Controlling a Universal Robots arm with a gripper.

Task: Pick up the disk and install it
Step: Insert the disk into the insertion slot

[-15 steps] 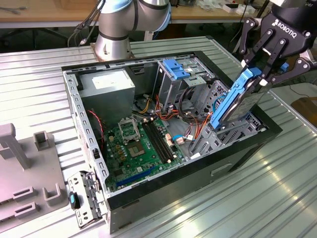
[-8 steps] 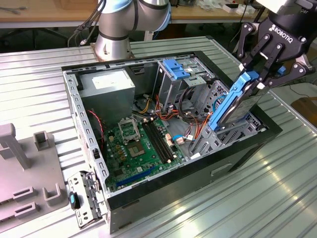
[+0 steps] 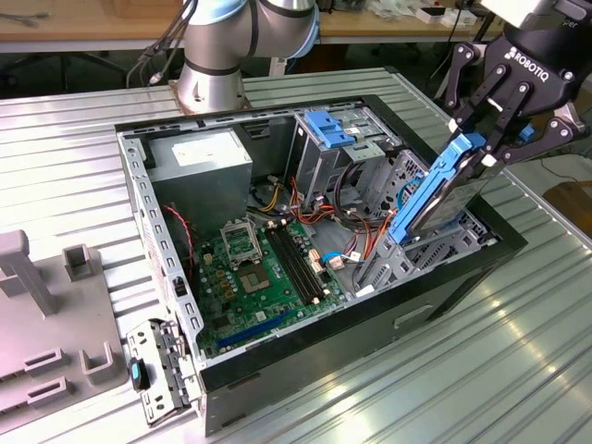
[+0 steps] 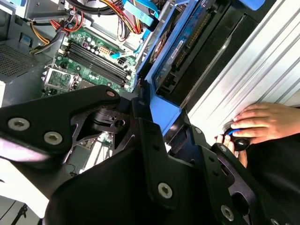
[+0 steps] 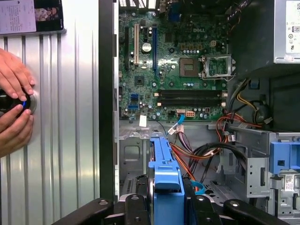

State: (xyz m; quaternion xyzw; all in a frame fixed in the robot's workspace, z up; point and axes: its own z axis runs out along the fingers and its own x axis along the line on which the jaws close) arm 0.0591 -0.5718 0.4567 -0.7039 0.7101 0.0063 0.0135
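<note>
Disk [image 3: 431, 190]: clamped in my grasp, steeply tilted, one blue side rail facing the camera in the exterior view. Its upper end sits between my fingers and its lower end dips into the open computer case [image 3: 370, 338], at the corner on the exterior view's right.
Disk up close: in the first wrist view the blue rail [image 5: 164, 164] runs straight out from my fingers. In the second wrist view the disk's dark edge [image 4: 183, 47] lies along the case wall.
Gripper [image 3: 481, 148]: clenched on the disk's upper end, black fingers pressing from both sides; seen too in both wrist views [image 4: 157, 112] [image 5: 164, 206].
Lower end: possibly touching the metal bay beneath it, though I cannot tell from here.
Case: black, lying on its side with the cover off, on a ribbed metal table [image 3: 481, 370].
Inside: green circuit board [image 3: 259, 268] in the middle, grey power box [image 3: 199, 157] at the far corner, metal drive cage [image 3: 333, 139] with a blue top beside it, coloured wires [image 3: 356, 199] between cage and disk.
Person: two hands [image 5: 14, 93] on a round black knob [image 5: 9, 101] on the table, just outside the case wall.
</note>
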